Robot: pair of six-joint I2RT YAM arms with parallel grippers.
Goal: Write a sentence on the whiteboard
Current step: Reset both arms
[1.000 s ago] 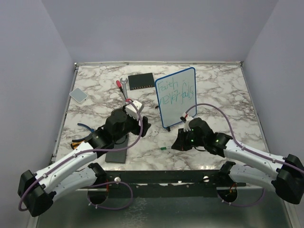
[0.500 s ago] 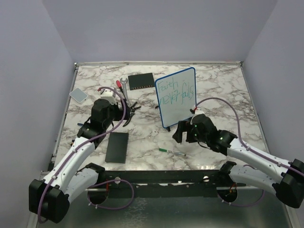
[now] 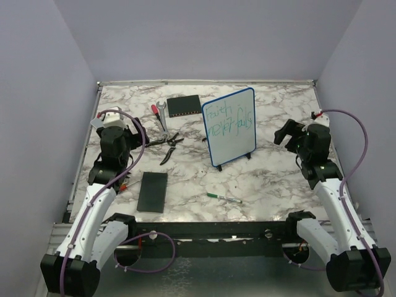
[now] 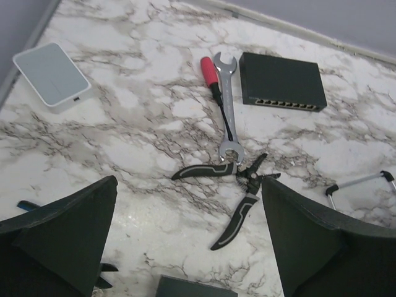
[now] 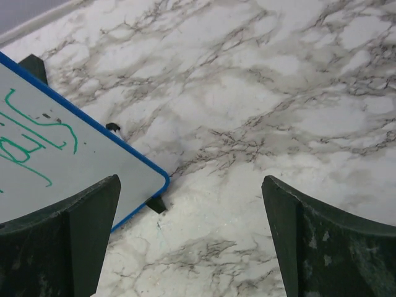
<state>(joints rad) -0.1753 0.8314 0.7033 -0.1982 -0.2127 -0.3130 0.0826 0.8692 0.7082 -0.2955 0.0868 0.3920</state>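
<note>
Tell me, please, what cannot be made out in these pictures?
The sentence: top view, lettering too small to read surely.
The whiteboard: right wrist view, cut off by the left edge and the jaws.
The black slab: left wrist view, cut off by the bottom edge.

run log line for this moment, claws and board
left claw: open, empty | right claw: open, empty | whiteboard: upright, green sentence on it | marker: loose on table

One whiteboard (image 3: 229, 127), one green marker (image 3: 224, 198), one wrench (image 4: 228, 93), one screwdriver (image 4: 208, 69), one pair of pliers (image 4: 247, 178), one black box (image 4: 281, 81), one black slab (image 3: 152, 191), one white box (image 4: 51, 73).
</note>
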